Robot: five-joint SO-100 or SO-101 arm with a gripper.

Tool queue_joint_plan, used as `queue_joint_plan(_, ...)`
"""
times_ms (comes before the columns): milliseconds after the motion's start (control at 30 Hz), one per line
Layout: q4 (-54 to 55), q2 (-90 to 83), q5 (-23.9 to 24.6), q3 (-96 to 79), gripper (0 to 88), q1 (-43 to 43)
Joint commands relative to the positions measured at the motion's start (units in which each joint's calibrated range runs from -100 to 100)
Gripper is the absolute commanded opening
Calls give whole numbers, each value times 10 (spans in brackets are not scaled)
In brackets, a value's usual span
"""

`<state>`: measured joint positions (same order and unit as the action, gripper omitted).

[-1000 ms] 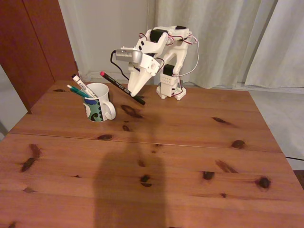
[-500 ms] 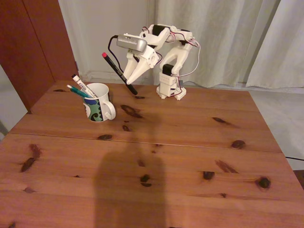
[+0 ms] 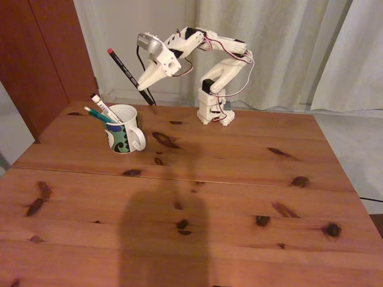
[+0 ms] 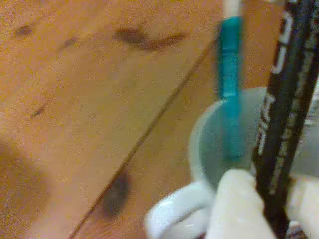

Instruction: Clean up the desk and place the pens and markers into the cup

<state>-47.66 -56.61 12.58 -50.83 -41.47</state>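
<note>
The end effector (image 3: 145, 78) is pinching the black pen (image 3: 128, 75) low on its shaft, the white fingertips (image 4: 234, 204) pressed against it on both sides in the wrist view; the pen hangs clear of the table, slanting with its red tip toward 11 o'clock and its dark end toward 5 o'clock in the fixed view. In that view the cup (image 3: 125, 130) stands on the table (image 3: 227, 179) toward 7 o'clock from the end effector, handle turned to 4 o'clock; the teal pen (image 3: 99, 115) and the white marker (image 3: 105, 109) already lean out of it toward 10 o'clock. In the wrist view the cup's mouth (image 4: 219, 134) sits directly behind the held pen, with the teal pen (image 4: 230, 74) standing in it; this suggests the arm is lining up over the opening.

The step in hand looks like the last drop. To do it well, I judge the lower end should be brought over the free side of the mouth, around 3 o'clock of the two leaning sticks, and the pen tilted nearer upright; lower until the end is inside the rim before letting go; a release from height risks a bounce off the rim or tipping the cup.
</note>
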Motion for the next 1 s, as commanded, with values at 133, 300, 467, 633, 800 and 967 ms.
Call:
queue_joint_plan(133,84,29,-5,12,10,-22)
queue_joint_plan(300,144,86,-5,14,10,-22)
queue_joint_plan(467,183,134,-6,14,10,-23)
queue_joint_plan(633,215,175,-6,14,10,-19)
queue_joint_plan(800,238,214,-6,13,10,-19)
queue_joint_plan(967,258,245,-30,4,10,-19)
